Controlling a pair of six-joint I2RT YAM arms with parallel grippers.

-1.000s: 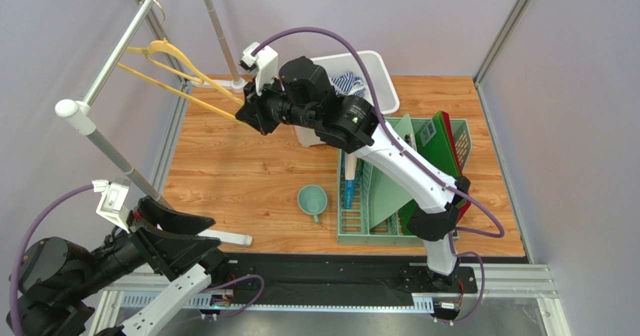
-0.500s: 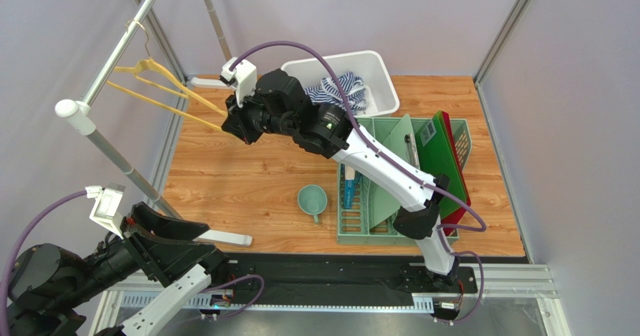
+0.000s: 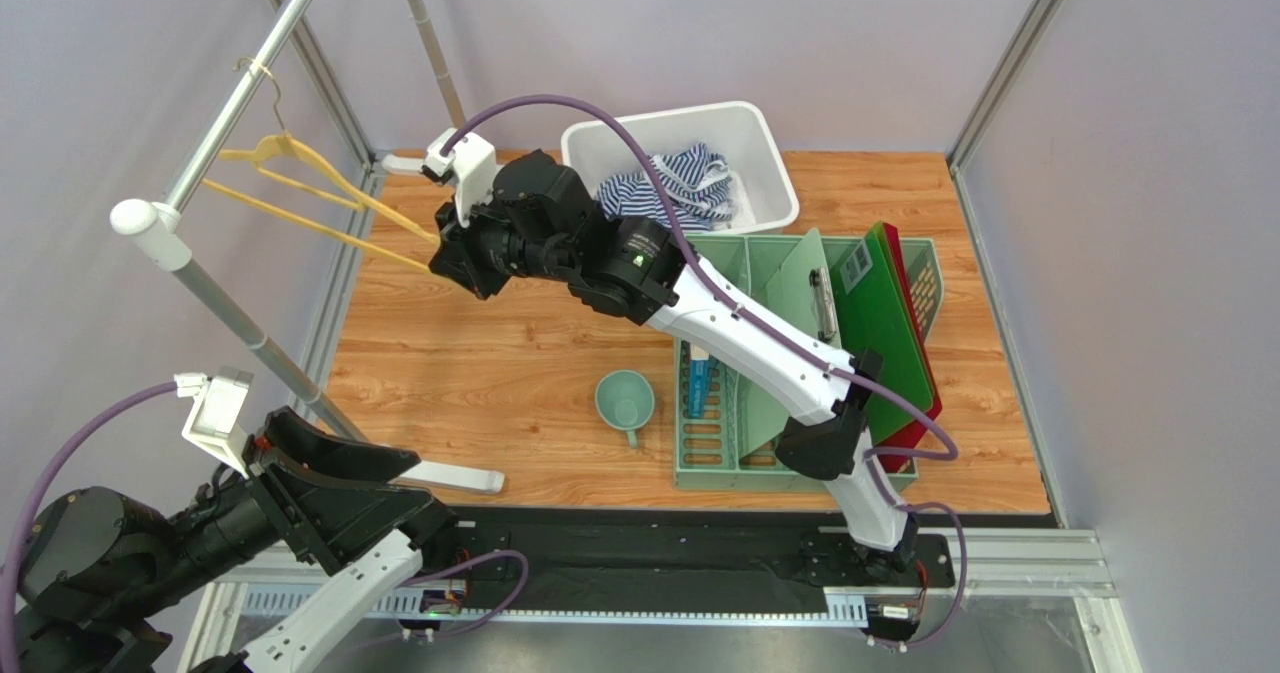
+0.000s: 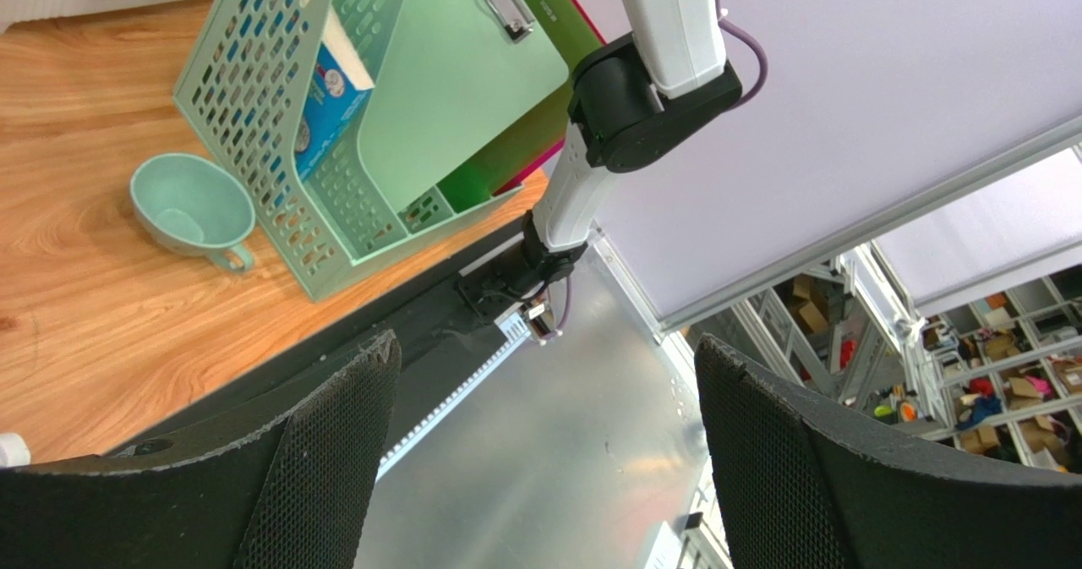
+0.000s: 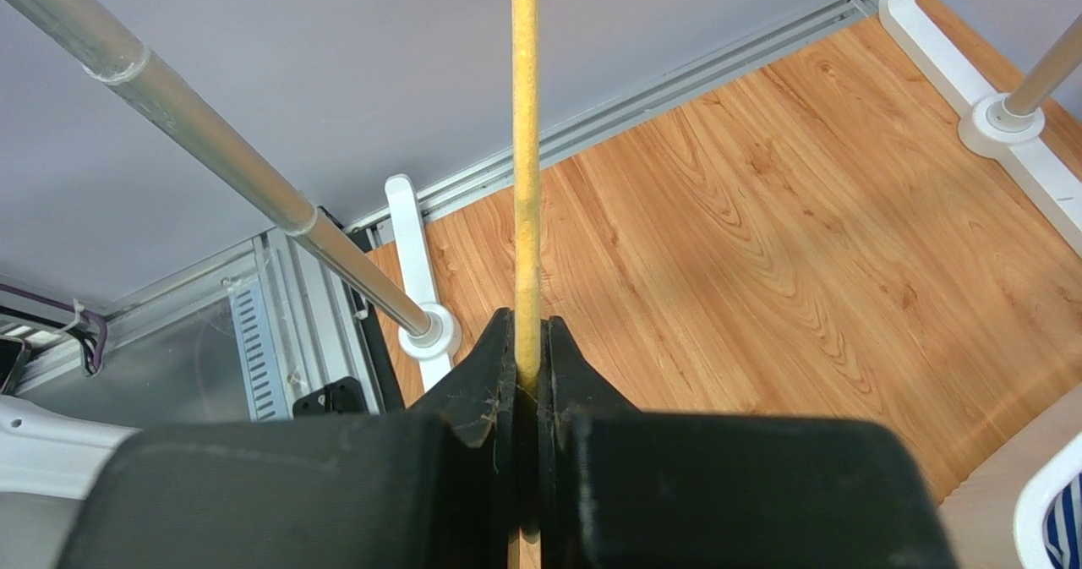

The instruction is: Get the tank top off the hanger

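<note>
Right wrist view: right hand [image 5: 527, 366] clamped on hanger [image 5: 523, 151], yellow bar pinched between fingers. Top view hides that grip behind hand, but shows hook over rail [image 3: 230, 99]. Tank top [image 3: 672, 181] off hanger, crumpled in white bin [image 3: 763, 156], partly behind cable. Left hand [image 4: 546, 379] spread wide, holding nothing. Box label in green rack [image 4: 254, 100] unreadable.

The right pincer [image 3: 440, 258] holds the hanger [image 3: 286, 150] by one end; the tank top [image 3: 669, 186] lies in a white bin [image 3: 774, 163]
</note>
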